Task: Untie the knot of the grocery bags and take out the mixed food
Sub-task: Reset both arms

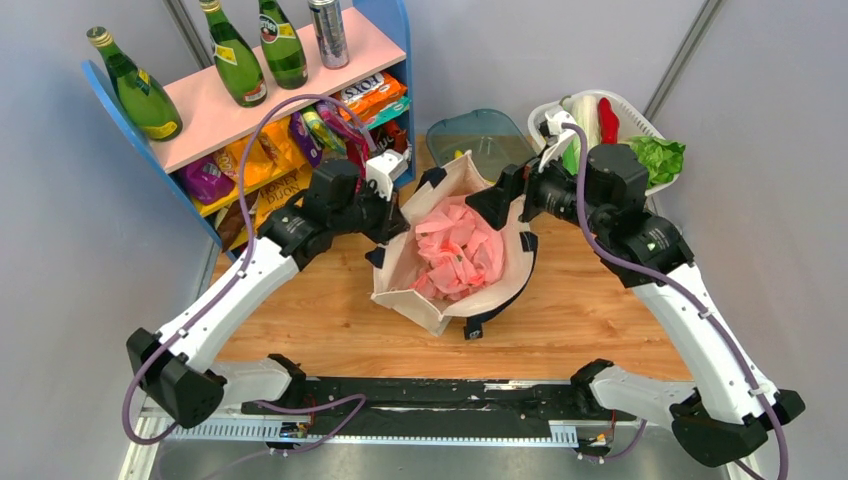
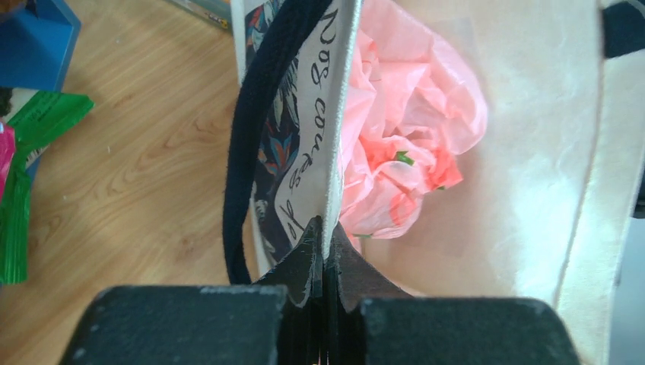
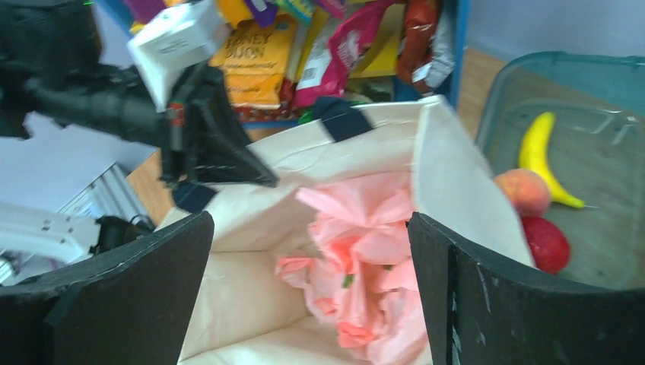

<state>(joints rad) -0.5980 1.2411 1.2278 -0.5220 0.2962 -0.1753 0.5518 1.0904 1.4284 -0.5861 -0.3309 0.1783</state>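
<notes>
Canvas tote (image 1: 430,300): table centre, mouth wide open.
Pink plastic bag (image 1: 458,250): crumpled, inside the tote.
Left gripper (image 2: 325,237): clenched on the tote rim, 10 o'clock.
Right gripper (image 3: 312,228): released, fingers spread, at the rim, 2 o'clock.
Banana (image 3: 544,156), peach (image 3: 521,190): in the teal tub (image 3: 608,91), 12 o'clock of the tote.

Looking down on a light wood-grain surface (image 1: 330,320), evenly lit, soft shadows only. Pale grey wall panels (image 1: 60,250) closing in L, back & R. Slanted metal strut (image 1: 686,48) running up the back R corner, another at back L. Back L: small shelf unit (image 1: 205,125), blue sides, pink top board, set at an angle to the surface edge. On top: three green glass bottles (image 1: 237,62) + one metal can (image 1: 328,32), all upright. Back centre: teal see-thru bin (image 1: 480,130). Just R of it, white slatted basket (image 1: 640,112). Near edge: black rail (image 1: 420,393), grey metal tray (image 1: 400,462) below.
</notes>
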